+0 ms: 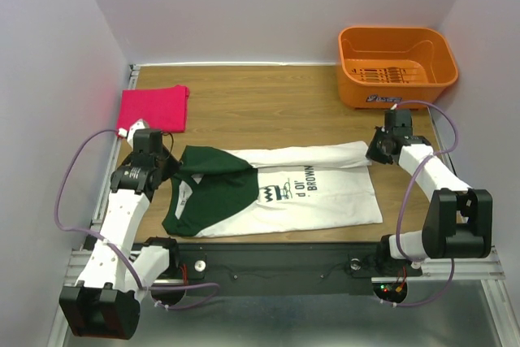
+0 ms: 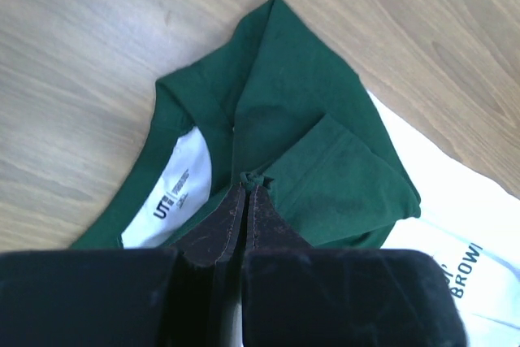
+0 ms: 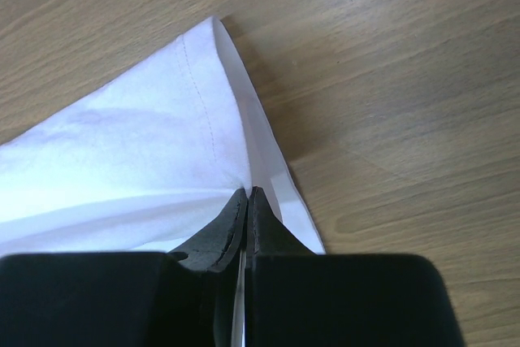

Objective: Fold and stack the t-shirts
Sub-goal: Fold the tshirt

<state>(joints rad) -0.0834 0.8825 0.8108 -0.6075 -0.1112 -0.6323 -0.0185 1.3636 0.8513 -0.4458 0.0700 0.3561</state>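
The white t-shirt with dark green sleeves (image 1: 284, 193) lies on the table, its far edge folded over toward the middle and "BROWN" print showing. My left gripper (image 1: 169, 164) is shut on the green sleeve and shoulder cloth (image 2: 292, 119) near the collar. My right gripper (image 1: 375, 150) is shut on the shirt's white hem corner (image 3: 203, 119), pinching the fold. The pink-red t-shirt (image 1: 153, 109) lies folded at the far left of the table.
An orange plastic basket (image 1: 396, 65) stands at the far right corner. Bare wooden tabletop (image 1: 268, 103) lies beyond the shirt. White walls close in the left, back and right sides.
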